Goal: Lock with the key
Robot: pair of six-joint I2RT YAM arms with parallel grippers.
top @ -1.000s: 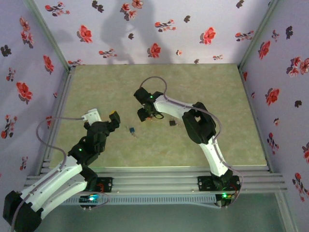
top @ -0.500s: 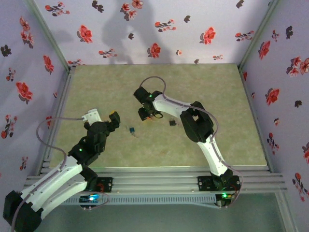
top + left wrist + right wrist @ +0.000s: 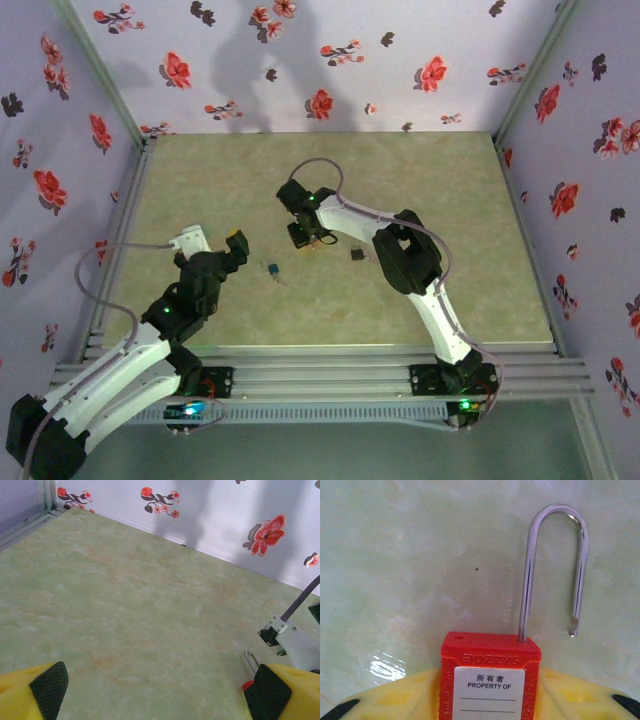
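Left wrist: your left gripper [image 3: 160, 695] is spread wide above the bare table [image 3: 125, 600], with nothing between the pads.

Top: the key [image 3: 356, 255], black head, lies flat on the table just to the right of the right gripper [image 3: 304, 236], apart from it. It is too small here to read which way its shaft runs. A blue-headed key [image 3: 271, 269] lies between the two grippers, nearer your right one; don't mistake it for the target. The right arm is much nearer the black key, but it is occupied. Your free left gripper would have to reach past both the blue-headed key and the right gripper.

Right wrist: the right gripper looks clamped on the body of a red padlock [image 3: 490, 680], label facing the camera. The shackle [image 3: 555, 565] is open, its long axis points away from the wrist, and its free end is clear of the body.
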